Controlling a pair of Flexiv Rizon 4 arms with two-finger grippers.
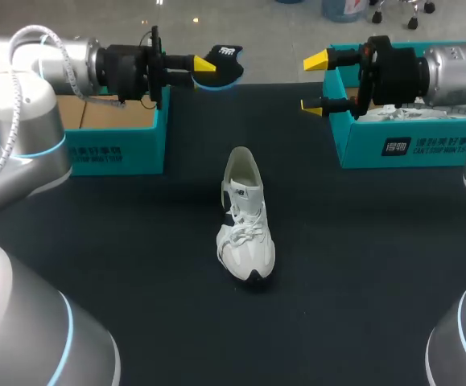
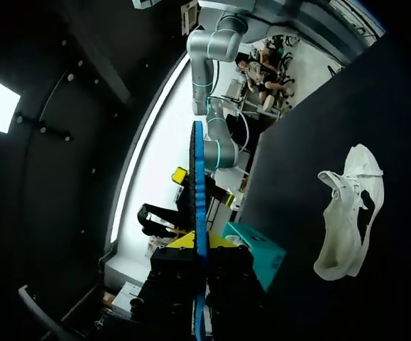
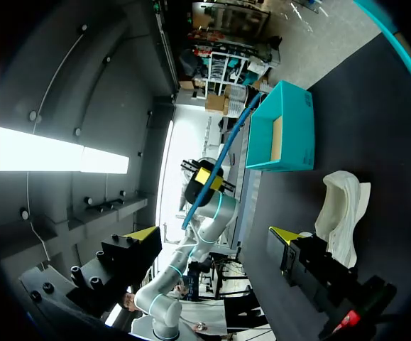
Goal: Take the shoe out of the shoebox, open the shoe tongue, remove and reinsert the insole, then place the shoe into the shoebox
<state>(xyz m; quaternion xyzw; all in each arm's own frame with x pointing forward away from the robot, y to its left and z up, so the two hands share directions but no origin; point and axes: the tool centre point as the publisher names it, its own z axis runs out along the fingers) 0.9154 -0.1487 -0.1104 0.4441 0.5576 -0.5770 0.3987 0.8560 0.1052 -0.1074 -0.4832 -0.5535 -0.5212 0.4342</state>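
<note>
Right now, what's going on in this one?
The white shoe lies upright in the middle of the dark table, outside both boxes, with nothing touching it. The left gripper, raised beside the left shoebox, is shut on the insole, so the insole is out of the shoe and not yet put back. The right gripper hangs open and empty by the right shoebox.

A broad black table (image 1: 136, 233) (matte, evenly dark throughout)
</note>
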